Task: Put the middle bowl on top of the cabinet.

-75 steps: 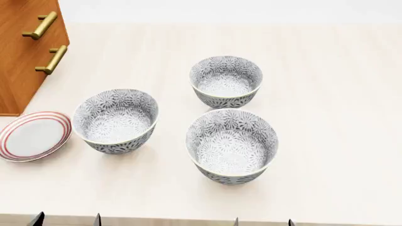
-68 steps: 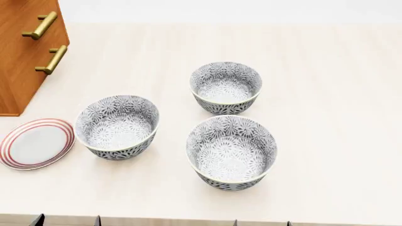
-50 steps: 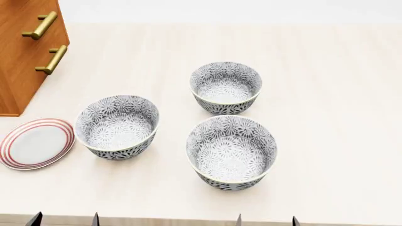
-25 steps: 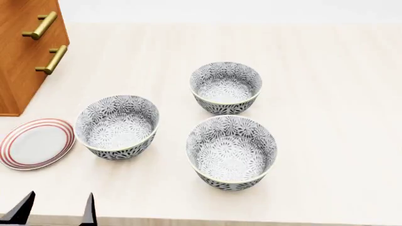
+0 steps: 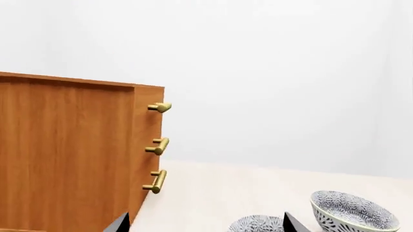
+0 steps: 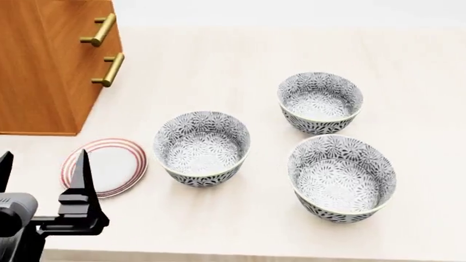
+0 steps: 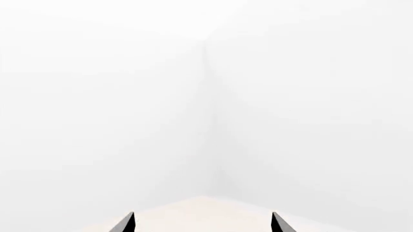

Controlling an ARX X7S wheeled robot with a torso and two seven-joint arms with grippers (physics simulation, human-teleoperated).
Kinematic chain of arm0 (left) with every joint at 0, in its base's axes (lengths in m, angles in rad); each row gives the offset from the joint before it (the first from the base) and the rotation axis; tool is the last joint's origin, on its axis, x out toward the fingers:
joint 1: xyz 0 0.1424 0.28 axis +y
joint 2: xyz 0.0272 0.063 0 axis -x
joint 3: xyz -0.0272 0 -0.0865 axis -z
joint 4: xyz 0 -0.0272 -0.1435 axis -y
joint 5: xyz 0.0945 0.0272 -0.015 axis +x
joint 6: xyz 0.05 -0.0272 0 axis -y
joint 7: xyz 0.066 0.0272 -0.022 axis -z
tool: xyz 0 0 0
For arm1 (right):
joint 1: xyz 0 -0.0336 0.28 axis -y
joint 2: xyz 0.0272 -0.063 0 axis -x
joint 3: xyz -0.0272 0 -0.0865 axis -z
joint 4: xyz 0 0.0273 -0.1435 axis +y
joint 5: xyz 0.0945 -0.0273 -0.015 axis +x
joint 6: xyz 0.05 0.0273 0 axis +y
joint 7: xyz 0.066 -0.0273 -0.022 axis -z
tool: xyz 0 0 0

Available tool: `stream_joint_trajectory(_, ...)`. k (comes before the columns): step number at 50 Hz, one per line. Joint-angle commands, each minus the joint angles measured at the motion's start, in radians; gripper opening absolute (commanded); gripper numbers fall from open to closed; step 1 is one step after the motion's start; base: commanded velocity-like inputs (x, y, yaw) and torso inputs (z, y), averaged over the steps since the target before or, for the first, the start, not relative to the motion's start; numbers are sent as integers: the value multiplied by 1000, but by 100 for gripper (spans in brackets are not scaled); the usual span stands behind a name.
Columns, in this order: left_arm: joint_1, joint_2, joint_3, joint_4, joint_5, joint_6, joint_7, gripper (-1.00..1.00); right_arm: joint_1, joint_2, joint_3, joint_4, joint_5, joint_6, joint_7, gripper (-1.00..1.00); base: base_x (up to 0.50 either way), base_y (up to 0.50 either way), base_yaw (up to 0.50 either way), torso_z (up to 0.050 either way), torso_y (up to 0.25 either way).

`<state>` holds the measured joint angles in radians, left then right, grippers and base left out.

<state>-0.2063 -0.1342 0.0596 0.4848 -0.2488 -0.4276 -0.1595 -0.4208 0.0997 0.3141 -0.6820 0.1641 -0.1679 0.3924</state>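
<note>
Middle bowl: upright on the tabletop, centre of the left half, nothing touching it; likely the pick target.
Other bowls: one toward the far edge, one toward the near right; each stands apart.
Striped plate: just left of the middle bowl, near the cabinet's front corner.
Cabinet: far-left corner; its top is out of the head view.
Left gripper: spread, empty, above the near-left edge.
Right gripper: spread, empty, facing bare wall.
</note>
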Motion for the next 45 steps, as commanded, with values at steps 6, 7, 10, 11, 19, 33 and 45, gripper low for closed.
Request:
stream_joint_trajectory(6, -47, -10, 6, 51, -35, -65, -26, 100, -22, 17, -1, -10, 0, -16, 31, 100, 0, 500, 0, 0, 0)
stream_joint_trajectory(7, -47, -10, 6, 51, -35, -65, -26, 100, -21, 18, -2, -11, -3, -12, 33, 100, 0, 383, 0, 0, 0)
stream_joint_trajectory(10, -54, -11, 9, 47, -38, -67, -29, 100, -18, 21, -5, -17, -15, 2, 43, 100, 0, 139, 0, 0, 0)
stream_joint_trajectory(11, -58, -11, 11, 40, -36, -68, -32, 100, -21, 19, -2, -19, -16, -3, 48, 100, 0, 35, 0, 0, 0)
stream_joint_trajectory(19, -54, -14, 13, 46, -47, -71, -41, 100, -36, 23, 1, -37, -34, 3, 69, 100, 0, 36, 0, 0, 0)
stream_joint_trajectory(33, -53, -21, 18, 53, -61, -72, -56, 100, -41, 40, -11, -59, -70, 48, 94, 100, 0, 13, 0, 0, 0)
stream_joint_trajectory(45, -51, -25, 25, 50, -73, -68, -65, 100, -42, 51, -14, -65, -75, 68, 111, 100, 0, 80, 0, 0, 0)
